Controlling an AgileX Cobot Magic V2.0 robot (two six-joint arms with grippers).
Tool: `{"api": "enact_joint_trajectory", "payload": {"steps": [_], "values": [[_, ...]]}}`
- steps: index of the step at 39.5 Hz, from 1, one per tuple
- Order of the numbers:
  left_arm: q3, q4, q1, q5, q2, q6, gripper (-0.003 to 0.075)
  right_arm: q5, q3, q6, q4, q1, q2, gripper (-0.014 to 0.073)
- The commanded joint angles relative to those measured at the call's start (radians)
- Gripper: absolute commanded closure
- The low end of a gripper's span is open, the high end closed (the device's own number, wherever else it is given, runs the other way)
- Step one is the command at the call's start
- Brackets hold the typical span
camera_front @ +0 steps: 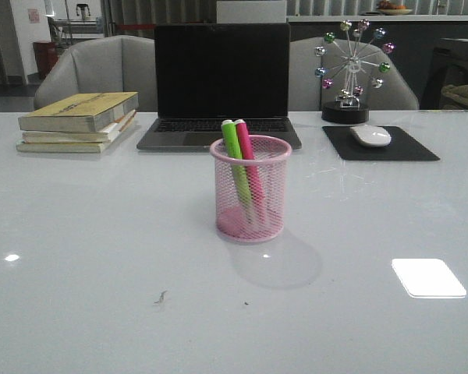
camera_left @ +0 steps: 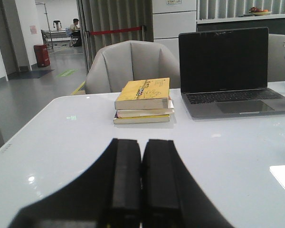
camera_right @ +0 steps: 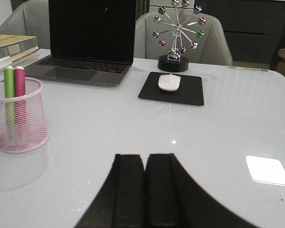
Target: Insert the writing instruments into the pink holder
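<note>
A lime green marker [camera_front: 234, 156] and bright pink marker [camera_front: 247, 160] stand in a round pink wire-mesh holder [camera_front: 250, 191] on a white table [camera_front: 101, 257], while the left gripper [camera_left: 141, 183] and right gripper [camera_right: 146, 190] are both closed and empty.

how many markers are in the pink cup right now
2. The green marker and the pink marker both stand inside the pink mesh cup, side by side and leaning slightly, their tops poking above the rim. No other markers show on the table.

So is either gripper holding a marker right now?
No. The left gripper and right gripper are both shut on nothing; the green marker and pink marker stand in the pink holder.
</note>
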Motion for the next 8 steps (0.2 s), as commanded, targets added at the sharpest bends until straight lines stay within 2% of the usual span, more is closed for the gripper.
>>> {"api": "enact_joint_trajectory", "payload": {"steps": [1,8], "values": [[0.003,-0.001,0.003,-0.077,-0.024,-0.007,0.0621,-0.083,0.000,-0.008,-0.001,-0.001,-0.020,0.0555],[0.003,-0.001,0.003,-0.077,-0.024,-0.007,0.0621,-0.083,0.000,-0.008,-0.001,-0.001,-0.020,0.0555]]}}
